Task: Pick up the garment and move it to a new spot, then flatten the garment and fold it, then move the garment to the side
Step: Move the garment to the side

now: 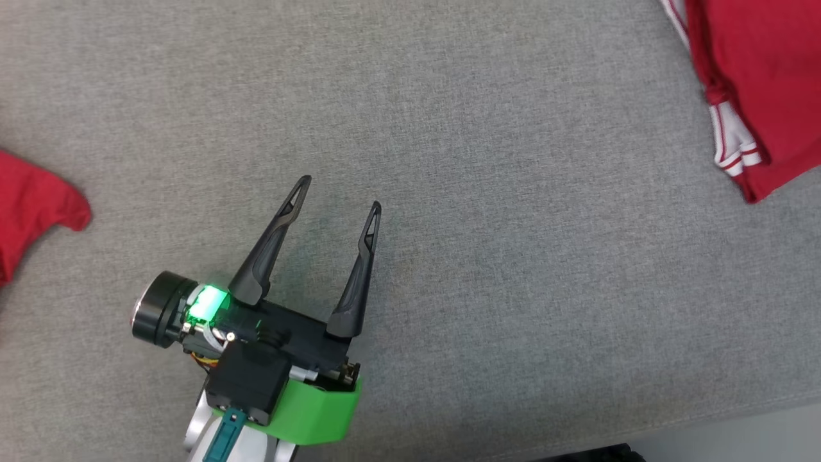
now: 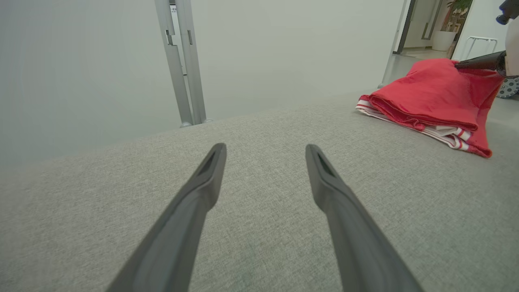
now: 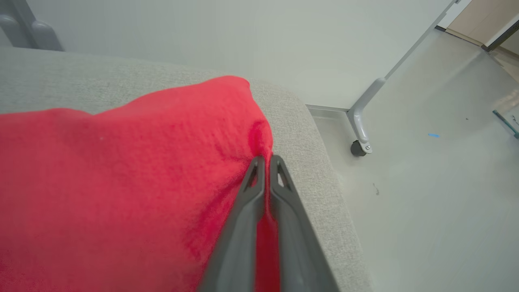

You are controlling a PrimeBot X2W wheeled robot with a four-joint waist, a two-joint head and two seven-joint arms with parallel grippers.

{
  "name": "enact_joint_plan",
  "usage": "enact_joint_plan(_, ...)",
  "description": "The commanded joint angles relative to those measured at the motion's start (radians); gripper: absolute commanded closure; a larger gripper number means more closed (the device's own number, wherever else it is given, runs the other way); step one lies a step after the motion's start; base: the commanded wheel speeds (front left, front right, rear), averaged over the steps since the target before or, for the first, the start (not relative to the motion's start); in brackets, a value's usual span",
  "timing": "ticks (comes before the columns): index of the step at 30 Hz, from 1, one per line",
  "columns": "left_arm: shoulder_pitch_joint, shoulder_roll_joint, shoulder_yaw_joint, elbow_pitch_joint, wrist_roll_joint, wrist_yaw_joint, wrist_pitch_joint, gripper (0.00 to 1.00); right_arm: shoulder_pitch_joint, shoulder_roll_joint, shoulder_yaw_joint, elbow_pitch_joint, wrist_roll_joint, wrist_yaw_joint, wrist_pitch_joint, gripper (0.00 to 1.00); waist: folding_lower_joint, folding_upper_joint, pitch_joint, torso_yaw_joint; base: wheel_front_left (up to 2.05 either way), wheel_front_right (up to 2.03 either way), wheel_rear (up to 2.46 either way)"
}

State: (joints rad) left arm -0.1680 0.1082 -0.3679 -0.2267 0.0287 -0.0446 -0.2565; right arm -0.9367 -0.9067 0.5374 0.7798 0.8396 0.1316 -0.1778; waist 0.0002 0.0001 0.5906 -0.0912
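Note:
The garment [image 1: 763, 77] is red with white striped trim and lies folded at the far right of the grey padded table [image 1: 487, 192]. In the right wrist view my right gripper [image 3: 266, 159] is shut on a fold of the garment [image 3: 121, 170], close to the table's edge. The left wrist view shows the garment [image 2: 429, 93] at the upper right, with the right gripper's dark fingers [image 2: 482, 63] pinching its top. My left gripper [image 1: 340, 192] stands open over bare table at the lower left, far from the garment. Nothing lies between its fingers [image 2: 265, 148].
Another piece of red cloth [image 1: 32, 205] lies at the left edge of the head view. The table's front edge [image 1: 705, 423] runs across the lower right. A metal post [image 2: 182, 61] stands behind the table, and a frame leg with a caster [image 3: 359, 121] is on the floor.

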Motion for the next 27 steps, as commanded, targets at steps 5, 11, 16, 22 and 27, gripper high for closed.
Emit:
enact_joint_plan(5,-0.024,0.019,0.009,-0.037,-0.008,-0.006,0.016,0.00,-0.065,-0.079,-0.015,0.018,-0.065,-0.002,-0.005,1.00,-0.0002,-0.0001,0.095,-0.057,0.00,0.00,0.00)
enact_joint_plan(11,-0.026,0.021,0.018,-0.040,-0.039,-0.006,0.023,0.00,-0.117,-0.100,-0.028,0.064,-0.092,-0.002,-0.004,0.77,-0.0002,-0.0001,0.111,-0.052,0.00,0.00,0.00)
enact_joint_plan(16,-0.034,0.013,0.010,-0.012,-0.050,-0.003,0.015,0.00,-0.138,-0.058,-0.026,0.126,-0.142,-0.002,-0.034,0.00,-0.0002,-0.0001,0.077,-0.036,0.00,0.00,0.00)
enact_joint_plan(22,0.003,-0.009,0.025,0.068,-0.093,0.021,0.000,0.00,-0.063,0.069,-0.019,0.114,-0.133,-0.002,-0.079,0.00,-0.0002,-0.0001,-0.055,-0.003,0.00,0.00,0.00)
enact_joint_plan(27,0.046,-0.020,0.078,0.166,-0.168,0.038,-0.009,0.00,0.080,0.189,-0.005,-0.014,-0.129,-0.002,-0.087,0.00,-0.0002,-0.0001,-0.191,0.021,0.00,0.00,0.00)
